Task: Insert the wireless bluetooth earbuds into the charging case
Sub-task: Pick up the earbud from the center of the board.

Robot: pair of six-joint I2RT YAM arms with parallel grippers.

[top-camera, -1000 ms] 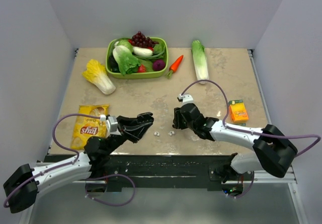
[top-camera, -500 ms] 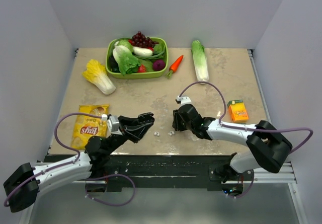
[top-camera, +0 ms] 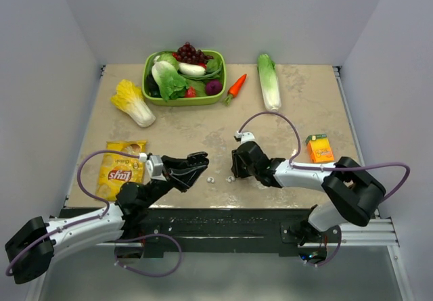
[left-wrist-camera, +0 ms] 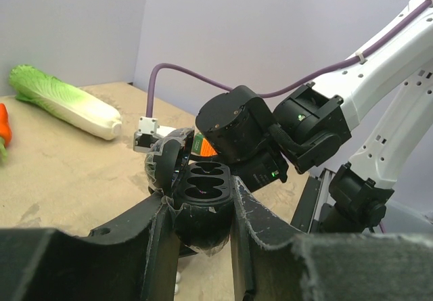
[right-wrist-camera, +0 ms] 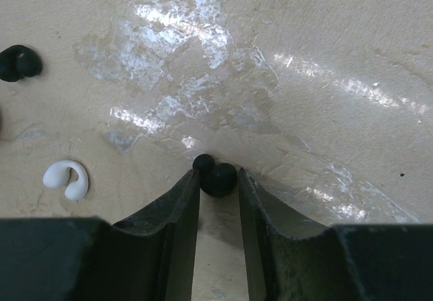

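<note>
The charging case I see is black, not white. It is open with two empty sockets up, and my left gripper is shut on it above the table's near edge. My right gripper is down at the table. Its fingertips close on a small black earbud that rests on the surface. A second black earbud lies farther off. A small white hooked piece lies beside the right fingers. From above, two tiny white bits lie between the grippers.
A yellow chip bag lies at near left and a yellow-green cabbage behind it. A green bowl of produce stands at the back with a carrot and a long cabbage. An orange juice box stands at right.
My right arm has edged a little left and lower toward the small pieces at the table's middle. My left gripper holds the case in the same place.
</note>
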